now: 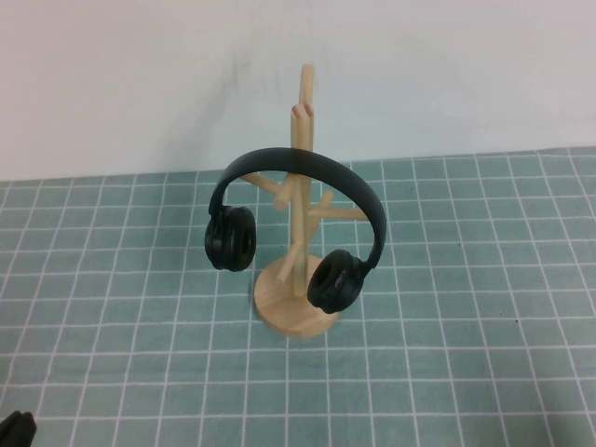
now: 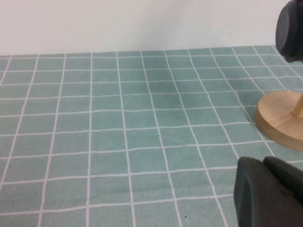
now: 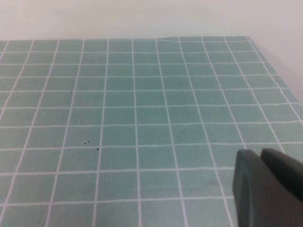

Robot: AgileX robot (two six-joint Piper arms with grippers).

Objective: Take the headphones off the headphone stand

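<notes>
The black headphones (image 1: pixel 317 166) hang by their headband on the light wooden headphone stand (image 1: pixel 304 102), which stands upright at the middle of the table. One ear cup (image 1: pixel 230 237) hangs left of the post and the other (image 1: pixel 335 279) sits in front of the round base (image 1: pixel 279 307). My left gripper (image 1: pixel 17 428) is parked at the near left corner, far from the stand; in the left wrist view it (image 2: pixel 261 161) is shut and empty, with the base (image 2: pixel 281 118) and an ear cup (image 2: pixel 289 30) ahead. My right gripper (image 3: pixel 258 153) is shut and empty over bare cloth and is outside the high view.
A green cloth with a white grid (image 1: pixel 447 307) covers the table. A plain white wall (image 1: pixel 140 74) rises behind it. The cloth's far right edge shows in the right wrist view (image 3: pixel 279 66).
</notes>
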